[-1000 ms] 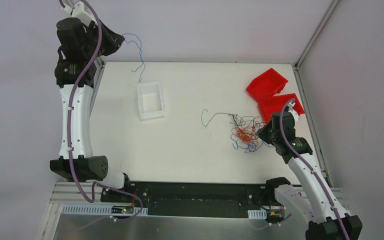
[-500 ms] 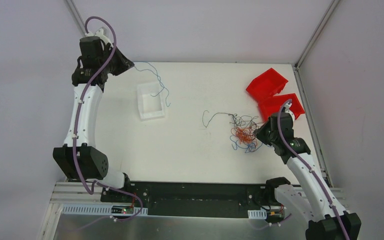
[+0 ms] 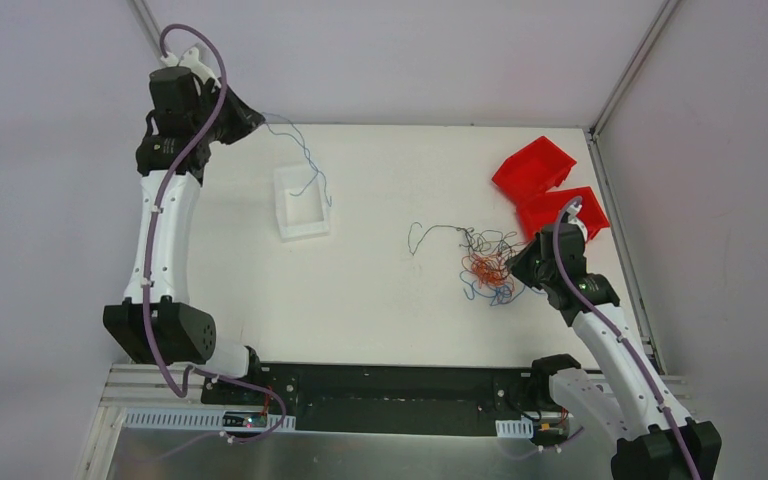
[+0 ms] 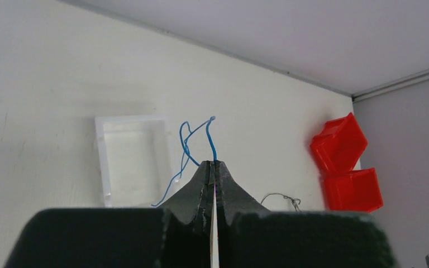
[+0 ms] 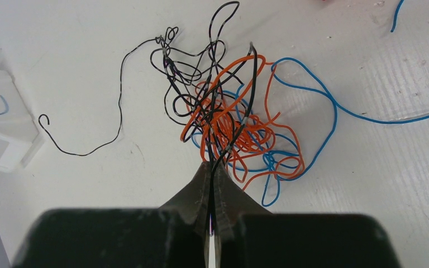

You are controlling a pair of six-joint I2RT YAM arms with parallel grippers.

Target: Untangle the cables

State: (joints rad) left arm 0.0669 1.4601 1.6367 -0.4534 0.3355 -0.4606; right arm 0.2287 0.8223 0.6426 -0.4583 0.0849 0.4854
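Note:
A tangle of thin orange, blue and black cables (image 3: pixel 490 265) lies right of centre; it fills the right wrist view (image 5: pixel 234 128). A black strand (image 5: pixel 117 106) trails off to the left. My right gripper (image 3: pixel 532 262) sits at the tangle's right edge, shut on black strands of it (image 5: pixel 212 166). My left gripper (image 3: pixel 250 120) is raised at the far left, shut on a loose blue cable (image 3: pixel 305 160) that hangs down over the white bin (image 3: pixel 301 203). In the left wrist view the blue cable (image 4: pixel 187 145) leaves the closed fingertips (image 4: pixel 213 163).
Two red bins (image 3: pixel 545 188) stand at the far right, just behind my right gripper, also in the left wrist view (image 4: pixel 347 162). The white bin shows in the left wrist view (image 4: pixel 131 159). A metal frame post runs along the right edge (image 3: pixel 620 200).
My left arm came down and swung the blue cable right and lower, so it now hangs over the white bin. My right gripper stayed at the tangle.

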